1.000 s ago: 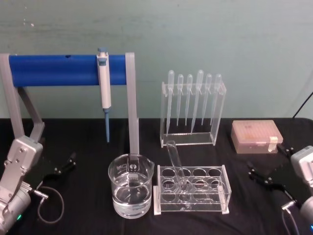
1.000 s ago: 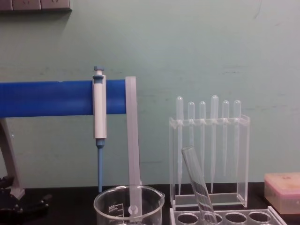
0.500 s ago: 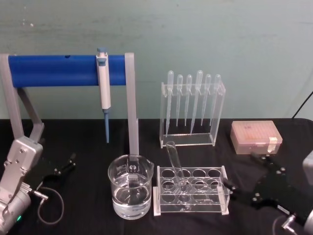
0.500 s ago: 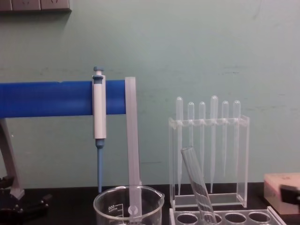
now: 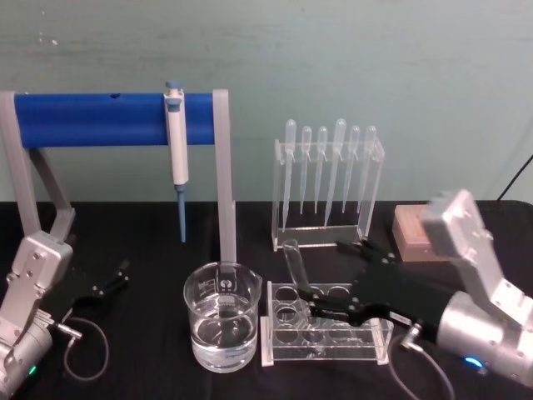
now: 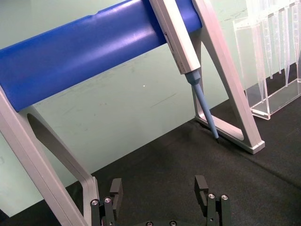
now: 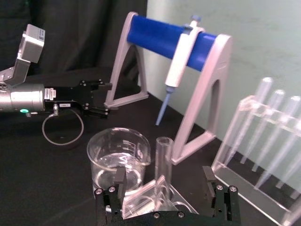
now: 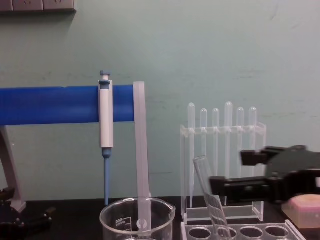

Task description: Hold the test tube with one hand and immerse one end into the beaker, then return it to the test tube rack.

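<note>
Now the right claw [image 5: 321, 271] has swung in from the desk's right edge and hovers over the test tube rack [image 5: 333, 346]. Its jaws are spread wide, close to the test tube [image 5: 297, 271], which leans in the rack beside the beaker [image 5: 221, 327]. The left claw [image 5: 112, 279] rests open near the desk's left edge.

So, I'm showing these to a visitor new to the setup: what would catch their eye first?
Probably the big blue bar on its grey stand at the back left, with a pipettor hanging from it. Next the right end effector, open over the clear rack near the leaning test tube, with the beaker of clear liquid just left of the rack.
</note>
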Tool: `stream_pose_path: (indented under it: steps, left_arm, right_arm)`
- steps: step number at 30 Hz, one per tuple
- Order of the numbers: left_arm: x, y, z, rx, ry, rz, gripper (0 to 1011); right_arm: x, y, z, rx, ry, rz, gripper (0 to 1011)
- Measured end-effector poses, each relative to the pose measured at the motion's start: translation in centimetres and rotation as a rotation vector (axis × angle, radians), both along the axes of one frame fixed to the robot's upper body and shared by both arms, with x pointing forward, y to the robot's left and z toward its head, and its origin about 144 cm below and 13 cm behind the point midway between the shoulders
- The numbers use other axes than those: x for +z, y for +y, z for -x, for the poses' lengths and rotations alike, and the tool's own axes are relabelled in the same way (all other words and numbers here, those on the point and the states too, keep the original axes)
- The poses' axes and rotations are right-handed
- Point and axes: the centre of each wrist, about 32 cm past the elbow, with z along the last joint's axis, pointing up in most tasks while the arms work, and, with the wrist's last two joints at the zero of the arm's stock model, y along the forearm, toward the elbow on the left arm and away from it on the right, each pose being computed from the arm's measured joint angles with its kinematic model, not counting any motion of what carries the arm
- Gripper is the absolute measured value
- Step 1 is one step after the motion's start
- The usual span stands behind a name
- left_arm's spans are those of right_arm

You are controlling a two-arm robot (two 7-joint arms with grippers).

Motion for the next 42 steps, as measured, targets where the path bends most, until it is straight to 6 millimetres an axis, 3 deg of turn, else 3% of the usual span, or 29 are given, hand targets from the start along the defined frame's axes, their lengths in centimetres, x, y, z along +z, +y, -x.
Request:
stream_pose_path:
  steps: [7, 16, 31, 35, 42]
  left_arm:
    - [0.0, 0.0, 0.0, 0.0, 0.0, 0.0, 1000]
    - [0.0, 0.0, 0.0, 0.0, 0.0, 0.0, 1000]
    - [0.0, 0.0, 0.0, 0.0, 0.0, 0.0, 1000]
    - [0.0, 0.0, 0.0, 0.0, 0.0, 0.0, 1000]
    - [0.0, 0.0, 0.0, 0.0, 0.0, 0.0, 1000]
  right_arm:
    - [0.7, 2.4, -2.5, 0.008, 0.063, 0.039, 1004]
    - [1.3, 3.5, -3.8, 0.007, 0.085, 0.086, 997]
    - [1.3, 3.9, -4.3, 0.008, 0.095, 0.098, 596]
    - [1.2, 3.8, -4.3, 0.002, 0.096, 0.092, 427]
    - [1.4, 3.8, -4.2, -0.002, 0.088, 0.087, 229]
